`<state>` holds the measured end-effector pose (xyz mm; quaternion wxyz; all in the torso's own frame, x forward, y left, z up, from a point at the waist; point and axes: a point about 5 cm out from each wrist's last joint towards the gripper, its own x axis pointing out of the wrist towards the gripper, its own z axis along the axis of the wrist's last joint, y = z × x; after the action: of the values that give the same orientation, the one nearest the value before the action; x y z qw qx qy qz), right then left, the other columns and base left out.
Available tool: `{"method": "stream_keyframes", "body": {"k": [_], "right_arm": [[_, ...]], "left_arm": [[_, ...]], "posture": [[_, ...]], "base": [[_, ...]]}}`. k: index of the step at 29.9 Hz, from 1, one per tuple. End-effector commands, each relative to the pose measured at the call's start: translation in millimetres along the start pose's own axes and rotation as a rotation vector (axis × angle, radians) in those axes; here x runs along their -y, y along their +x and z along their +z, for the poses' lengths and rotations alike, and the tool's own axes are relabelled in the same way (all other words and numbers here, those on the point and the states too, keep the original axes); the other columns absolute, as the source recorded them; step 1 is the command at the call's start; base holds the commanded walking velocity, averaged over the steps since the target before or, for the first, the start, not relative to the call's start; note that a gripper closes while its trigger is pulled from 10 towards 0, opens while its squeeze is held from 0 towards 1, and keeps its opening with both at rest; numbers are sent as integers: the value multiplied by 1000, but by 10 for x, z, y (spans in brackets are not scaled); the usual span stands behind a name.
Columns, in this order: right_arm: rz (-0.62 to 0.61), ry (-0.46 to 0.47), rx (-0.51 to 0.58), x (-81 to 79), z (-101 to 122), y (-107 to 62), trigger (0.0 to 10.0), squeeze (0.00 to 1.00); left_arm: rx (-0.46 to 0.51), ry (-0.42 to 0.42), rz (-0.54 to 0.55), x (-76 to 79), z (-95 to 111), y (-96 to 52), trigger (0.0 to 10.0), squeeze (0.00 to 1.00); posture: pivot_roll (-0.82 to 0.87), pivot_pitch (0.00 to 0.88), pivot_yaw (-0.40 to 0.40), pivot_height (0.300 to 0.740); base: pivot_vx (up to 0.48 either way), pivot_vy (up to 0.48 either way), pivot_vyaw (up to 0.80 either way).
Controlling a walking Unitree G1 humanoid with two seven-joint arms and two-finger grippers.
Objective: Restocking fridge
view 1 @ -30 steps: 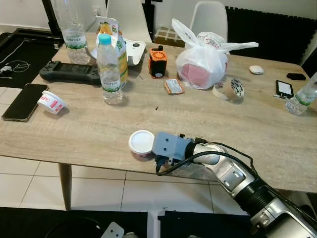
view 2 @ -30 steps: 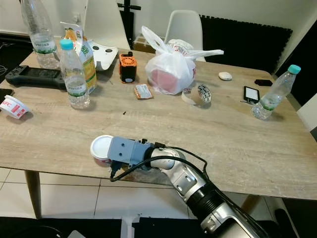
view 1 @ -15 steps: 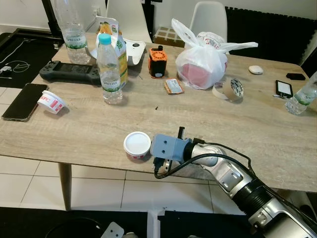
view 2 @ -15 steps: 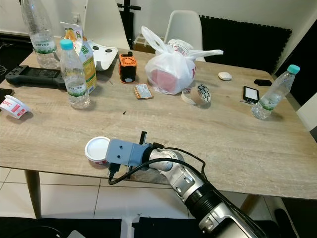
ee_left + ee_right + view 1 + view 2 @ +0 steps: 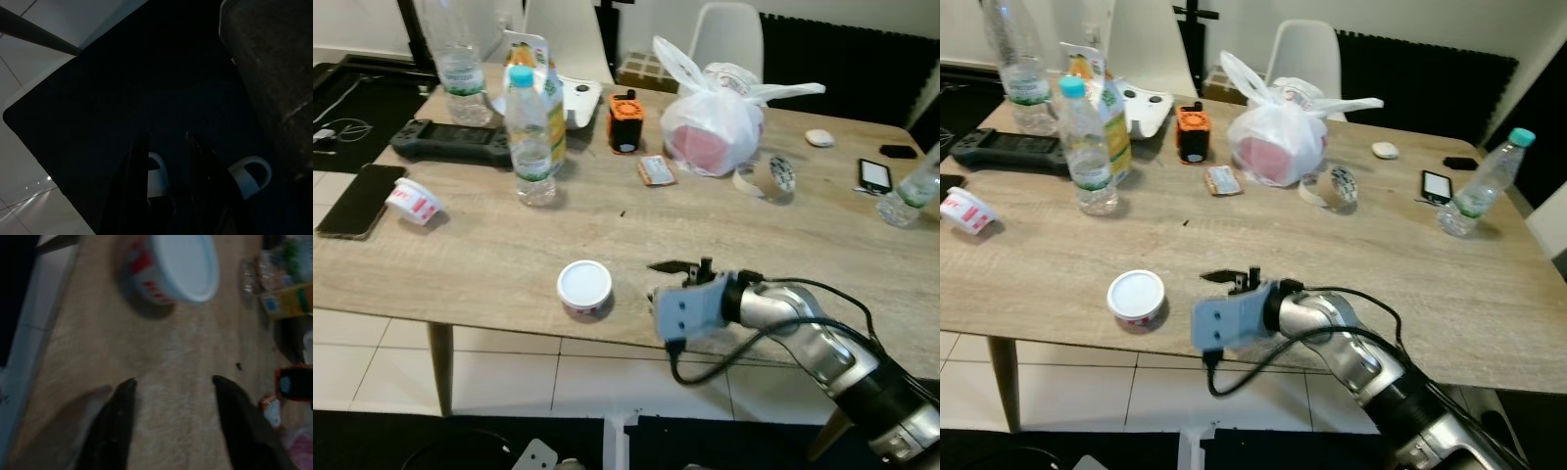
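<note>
Right end effector [image 5: 658,279] spread, empty, just beside white-lidded tub [image 5: 584,287] near table [image 5: 489,255] front edge. Better to realign low, straddle tub's sides, then close squarely.

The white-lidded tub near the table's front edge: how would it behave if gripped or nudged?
The tub looks squat and wide, so probably slides rather than tips. Thin plastic walls likely flex under the right gripper. Close to the table edge, a push could drop it.

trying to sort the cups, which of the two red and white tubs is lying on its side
The small tub at the table's left end, beside the black phone, lies tipped over. The white-lidded tub near the right gripper stands upright.
</note>
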<state>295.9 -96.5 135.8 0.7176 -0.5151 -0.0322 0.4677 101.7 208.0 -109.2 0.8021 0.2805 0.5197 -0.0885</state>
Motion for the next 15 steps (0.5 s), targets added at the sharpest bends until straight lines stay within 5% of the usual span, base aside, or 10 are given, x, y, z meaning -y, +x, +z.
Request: {"method": "stream_keyframes", "body": {"k": [1, 2, 8, 15], "right_arm": [[8, -36, 52, 13, 98, -14, 10000, 1000], [2, -42, 89, 47, 173, 7, 10000, 0], [-12, -22, 167, 66, 387, 205, 10000, 0], [75, -55, 198, -162, 547, 469, 10000, 0]], "left_arm": [[22, -4, -83, 261, 59, -26, 10000, 282], [22, -4, -83, 257, 56, -26, 10000, 278], [22, 0, -83, 251, 48, -27, 10000, 278], [21, 6, -79, 249, 39, -29, 10000, 278]], "posture": [[-45, 71, -154, 740], [-45, 70, -153, 740], [-35, 70, -145, 740], [-12, 75, -139, 740]], "base": [[0, 0, 0], [0, 0, 0], [0, 0, 0], [0, 0, 0]]}}
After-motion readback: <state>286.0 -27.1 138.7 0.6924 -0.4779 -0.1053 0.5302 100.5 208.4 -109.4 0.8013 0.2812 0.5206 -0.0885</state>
